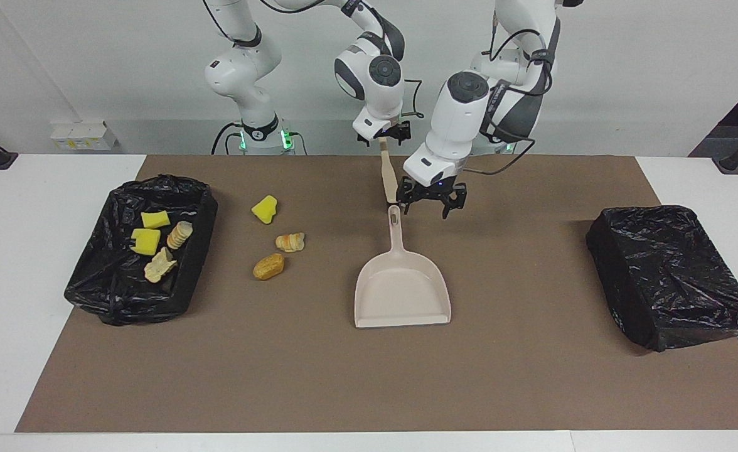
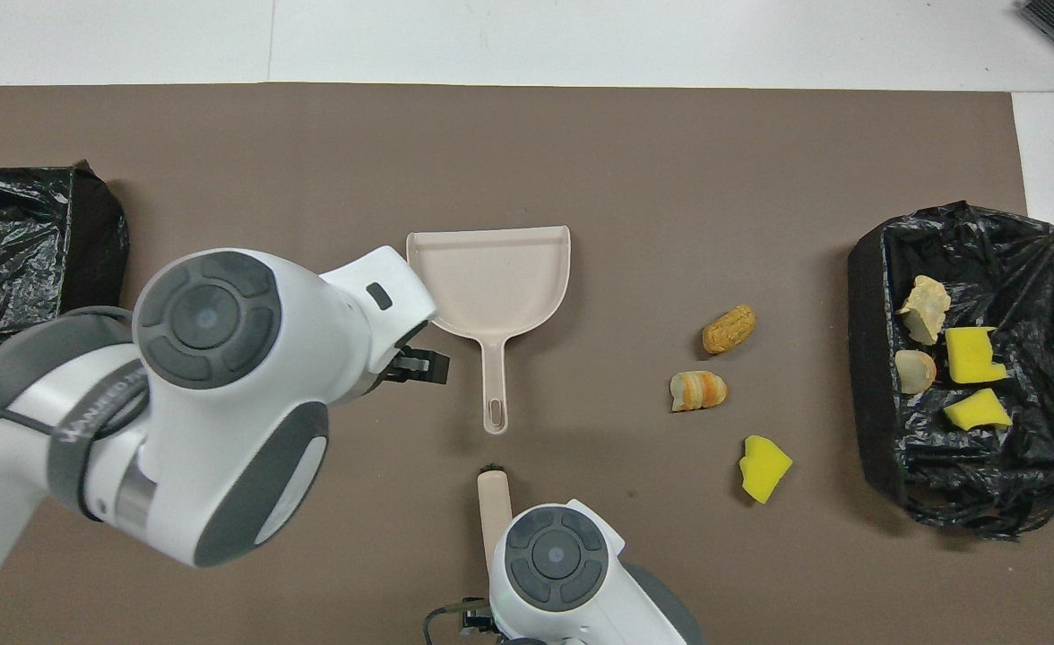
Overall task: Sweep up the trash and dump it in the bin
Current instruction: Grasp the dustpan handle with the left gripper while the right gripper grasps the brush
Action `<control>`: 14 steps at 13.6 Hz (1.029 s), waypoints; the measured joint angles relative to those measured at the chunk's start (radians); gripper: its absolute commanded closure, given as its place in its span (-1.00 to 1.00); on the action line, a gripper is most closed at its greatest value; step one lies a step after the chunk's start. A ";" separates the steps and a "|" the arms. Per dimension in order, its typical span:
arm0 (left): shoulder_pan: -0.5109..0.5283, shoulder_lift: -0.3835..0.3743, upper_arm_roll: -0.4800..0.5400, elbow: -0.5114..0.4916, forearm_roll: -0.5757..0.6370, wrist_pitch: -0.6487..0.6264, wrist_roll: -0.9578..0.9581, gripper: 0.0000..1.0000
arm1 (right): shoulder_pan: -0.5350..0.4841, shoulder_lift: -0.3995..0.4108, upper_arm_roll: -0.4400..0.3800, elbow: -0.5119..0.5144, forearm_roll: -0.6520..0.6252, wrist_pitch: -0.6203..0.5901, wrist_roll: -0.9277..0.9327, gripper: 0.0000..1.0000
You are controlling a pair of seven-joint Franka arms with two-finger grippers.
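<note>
Now | left tool (image 1: 430,205) open over dustpan (image 1: 402,290) handle | right tool (image 1: 384,136) open by brush (image 1: 389,179)

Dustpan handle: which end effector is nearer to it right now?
Left. The left end effector hangs open beside the dustpan handle's tip; the right end effector is lower down, open by the brush's top end.

One camera faces the robots from high; another looks steeply down; both share the mat (image 1: 369,376).

Brush (image 2: 494,506) handle end under right arm, right gripper (image 1: 383,139) open.
</note>
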State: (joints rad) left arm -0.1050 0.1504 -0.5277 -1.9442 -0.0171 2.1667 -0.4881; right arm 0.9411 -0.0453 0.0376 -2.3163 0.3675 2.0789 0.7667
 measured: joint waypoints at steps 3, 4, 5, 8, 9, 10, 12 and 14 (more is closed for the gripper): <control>-0.035 0.091 -0.008 0.000 0.042 0.075 -0.077 -1.00 | 0.031 0.009 0.000 -0.043 0.023 0.051 0.009 -0.17; -0.047 0.113 -0.009 0.001 0.045 0.102 -0.105 -1.00 | 0.031 0.009 0.000 -0.046 0.025 0.051 0.010 0.07; -0.056 0.128 -0.011 0.001 0.046 0.121 -0.123 -1.00 | 0.031 0.009 -0.001 -0.046 0.025 0.051 0.011 0.25; -0.063 0.152 -0.012 0.000 0.047 0.132 -0.143 -0.13 | 0.031 0.009 -0.001 -0.045 0.026 0.067 0.016 0.83; -0.063 0.154 -0.011 -0.002 0.048 0.132 -0.143 0.34 | 0.031 0.009 -0.002 -0.045 0.026 0.082 0.029 1.00; -0.063 0.155 -0.011 -0.004 0.055 0.132 -0.143 0.73 | 0.031 0.009 -0.002 -0.045 0.026 0.094 0.035 1.00; -0.062 0.155 -0.010 -0.004 0.138 0.132 -0.144 1.00 | 0.029 0.010 -0.005 -0.045 0.026 0.102 0.036 1.00; -0.060 0.155 -0.009 -0.003 0.218 0.132 -0.144 1.00 | 0.016 0.003 -0.009 -0.044 0.026 0.095 0.036 1.00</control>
State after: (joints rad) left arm -0.1654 0.3050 -0.5367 -1.9473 0.2011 2.2983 -0.6318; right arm 0.9575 -0.0422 0.0284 -2.3608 0.3932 2.1740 0.8031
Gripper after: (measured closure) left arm 0.683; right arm 0.736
